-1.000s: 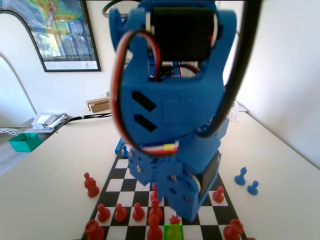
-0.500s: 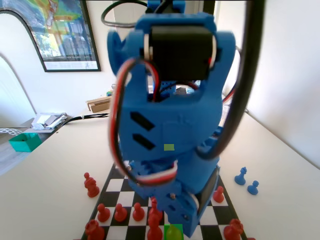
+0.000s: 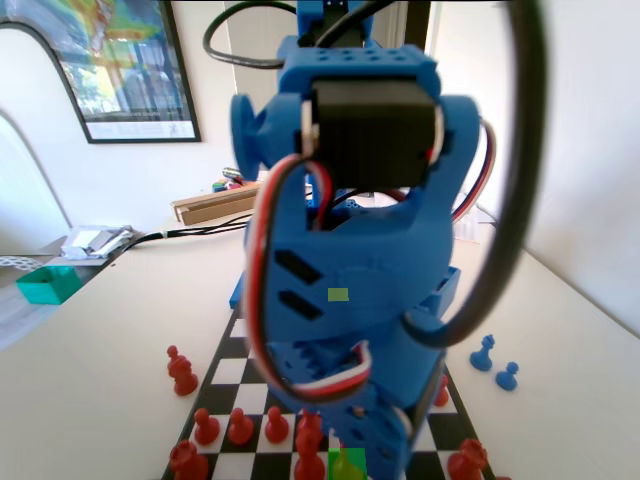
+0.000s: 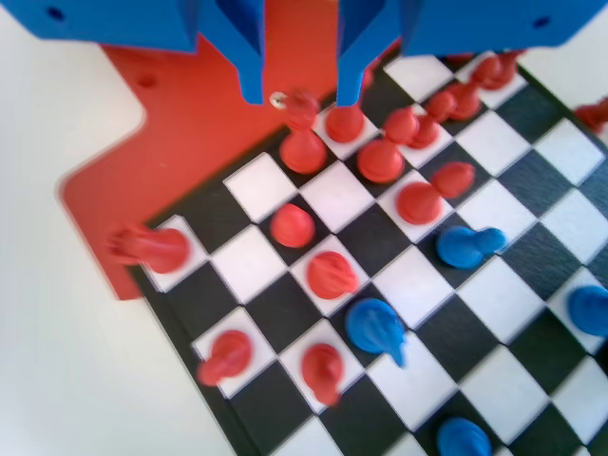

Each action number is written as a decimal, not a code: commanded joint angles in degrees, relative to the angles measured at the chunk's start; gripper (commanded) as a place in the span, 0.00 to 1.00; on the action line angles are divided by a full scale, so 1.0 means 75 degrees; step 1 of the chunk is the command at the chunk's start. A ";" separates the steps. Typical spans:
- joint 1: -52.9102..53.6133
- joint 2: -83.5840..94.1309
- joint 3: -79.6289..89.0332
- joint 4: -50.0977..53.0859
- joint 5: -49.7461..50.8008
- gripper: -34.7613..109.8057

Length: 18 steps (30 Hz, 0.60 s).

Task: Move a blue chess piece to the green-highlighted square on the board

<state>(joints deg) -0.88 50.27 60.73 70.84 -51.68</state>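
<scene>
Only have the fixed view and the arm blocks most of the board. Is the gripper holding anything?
Observer: No. In the wrist view the gripper is open, jaws apart with nothing clamped. A red piece stands under the gap.
Operator: Where's the blue crowned piece?
Observer: The blue chess piece is on the board, well below the jaws in the wrist picture and apart from them, with red pieces in between.
Operator: Any other blue near it?
Observer: A blue pawn sits up and to its right in the wrist view, not touching it.
</scene>
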 commanded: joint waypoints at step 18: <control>-0.0047 -0.0152 -0.0434 -0.0012 -0.0141 0.33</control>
<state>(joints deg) -0.97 47.11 60.29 71.02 -51.68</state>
